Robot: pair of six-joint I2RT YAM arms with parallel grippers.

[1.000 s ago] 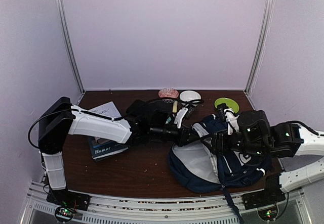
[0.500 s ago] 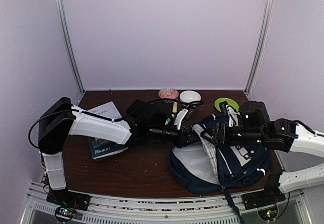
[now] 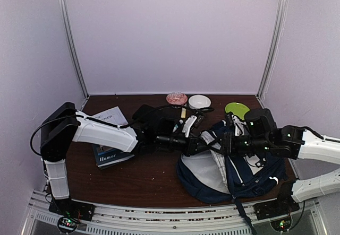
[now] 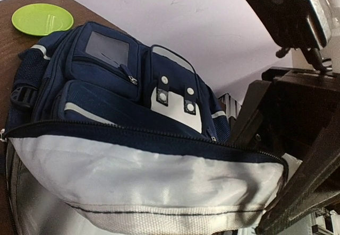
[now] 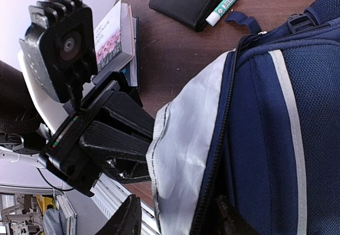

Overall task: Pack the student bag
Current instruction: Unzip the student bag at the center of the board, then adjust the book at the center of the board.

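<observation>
holding the mouth open is the step in hand: the left gripper (image 5: 151, 150) is clenched on the grey lining edge of the student bag (image 3: 204, 174), which lies at the lower right of the top view. the right gripper (image 5: 178, 219) straddles the zipper rim, its 2 fingers apart, not yet pinching. next, i judge, it must close there and pull the rim away to widen the opening.

Green plate (image 3: 237, 108), white bowl (image 3: 198, 101), book (image 3: 112, 155)
</observation>
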